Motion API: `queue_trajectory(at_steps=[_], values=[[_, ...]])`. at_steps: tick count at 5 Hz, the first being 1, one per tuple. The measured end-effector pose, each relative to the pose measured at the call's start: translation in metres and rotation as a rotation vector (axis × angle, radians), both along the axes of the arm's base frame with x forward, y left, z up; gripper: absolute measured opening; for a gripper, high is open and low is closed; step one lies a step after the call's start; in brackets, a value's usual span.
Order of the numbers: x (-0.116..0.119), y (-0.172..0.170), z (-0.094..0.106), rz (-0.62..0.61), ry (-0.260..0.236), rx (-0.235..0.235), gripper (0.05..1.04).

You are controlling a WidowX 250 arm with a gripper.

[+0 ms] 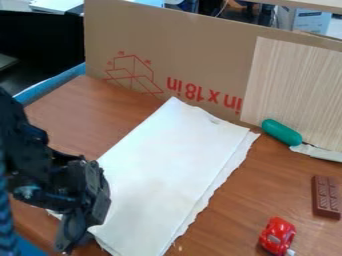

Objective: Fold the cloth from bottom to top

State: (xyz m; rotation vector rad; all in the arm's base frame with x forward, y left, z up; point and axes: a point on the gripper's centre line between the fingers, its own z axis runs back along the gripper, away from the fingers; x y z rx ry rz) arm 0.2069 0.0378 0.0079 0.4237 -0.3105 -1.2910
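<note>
**Bottom-to-top fold looks undone**

Whether the gripper [81, 232] is open or gripping, I cannot tell; it is at the lower left of the cloth [167, 165], which lies lengthwise on the counter [230, 215], layers showing rightward, its bottom apparently unlifted.

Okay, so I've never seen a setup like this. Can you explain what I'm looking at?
There's one picture, from a fixed camera looking down at a slant. The black machine at the left is a robot arm, and its gripper is at the lower-left part of a white cloth lying in layers on a brown wooden table. I can't tell whether it holds the cloth. To the right lie a green-handled tool, perhaps a knife, a brown block like a chocolate bar, and a small red toy, seemingly a car. Cardboard stands behind.
</note>
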Motion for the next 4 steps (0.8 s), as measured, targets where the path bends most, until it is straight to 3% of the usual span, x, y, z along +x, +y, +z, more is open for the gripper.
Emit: queue_trajectory(at_steps=[1,3,4], values=[[0.0037,0.0006,-0.0033,0.015,0.000,0.005,0.955],[0.0033,0.0006,-0.0073,0.027,0.005,0.004,0.359],[0.0002,0.0015,-0.0062,0.013,0.013,-0.006,0.148]])
